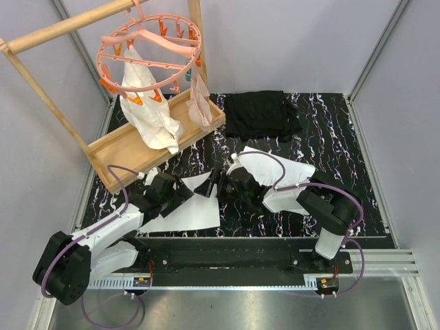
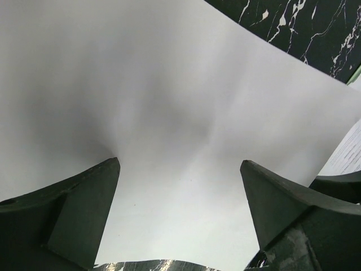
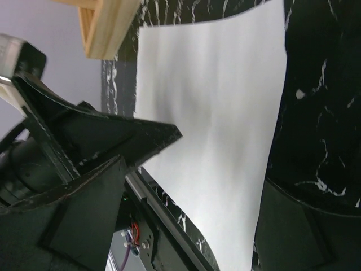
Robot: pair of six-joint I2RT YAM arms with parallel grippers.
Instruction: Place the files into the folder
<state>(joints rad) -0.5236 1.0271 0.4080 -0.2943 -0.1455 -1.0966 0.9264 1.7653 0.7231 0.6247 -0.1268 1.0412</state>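
Observation:
A white file sheet (image 1: pixel 194 214) lies flat on the black marbled table in front of both arms. It fills the left wrist view (image 2: pixel 169 101) and runs through the right wrist view (image 3: pixel 217 107). My left gripper (image 1: pixel 180 194) hovers low over its left part, open, with nothing between the fingers (image 2: pixel 180 169). My right gripper (image 1: pixel 215 184) faces it from the right, also open over the sheet (image 3: pixel 192 180). More pale sheets (image 1: pixel 285 168) lie under the right arm; a printed one (image 2: pixel 348 153) shows at the frame edge. I cannot tell the folder apart from them.
A folded black cloth (image 1: pixel 261 113) lies at the back of the table. A wooden tray (image 1: pixel 117 148) and rack stand at the back left, where a pink clip hanger (image 1: pixel 148 45) holds white cloths. The left gripper's black body (image 3: pixel 73 135) crowds the right wrist view.

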